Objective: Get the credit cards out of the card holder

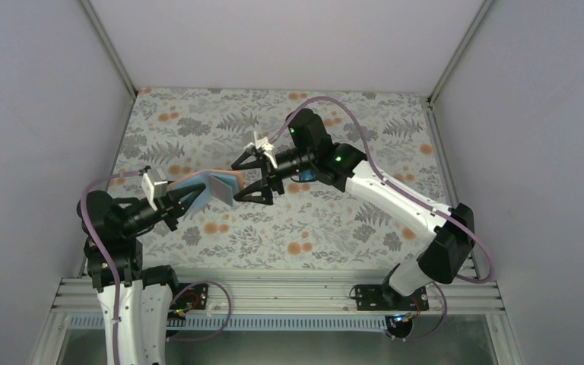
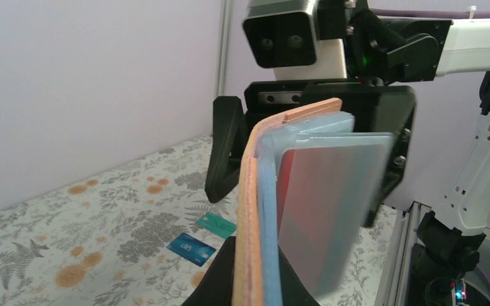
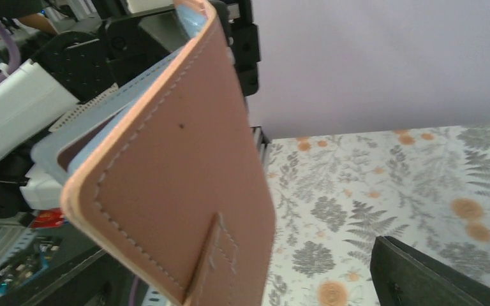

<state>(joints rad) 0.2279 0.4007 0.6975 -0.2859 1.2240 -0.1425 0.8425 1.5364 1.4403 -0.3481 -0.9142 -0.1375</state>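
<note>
The card holder (image 1: 211, 187) is reddish-brown outside and light blue inside, and it is held up above the table. My left gripper (image 1: 191, 199) is shut on its lower edge. In the left wrist view the holder (image 2: 249, 204) stands on edge, with a red credit card (image 2: 285, 185) behind a clear sleeve (image 2: 332, 210). A blue card (image 2: 191, 249) and a teal green card (image 2: 217, 224) lie on the table below. My right gripper (image 1: 249, 179) is open, its fingers (image 2: 224, 150) wide on either side of the holder's top. The right wrist view shows the holder's brown back (image 3: 185, 172) and one finger (image 3: 421, 274).
A floral cloth (image 1: 319, 220) covers the table, which has white walls on three sides. An aluminium rail (image 1: 274, 293) with the arm bases runs along the near edge.
</note>
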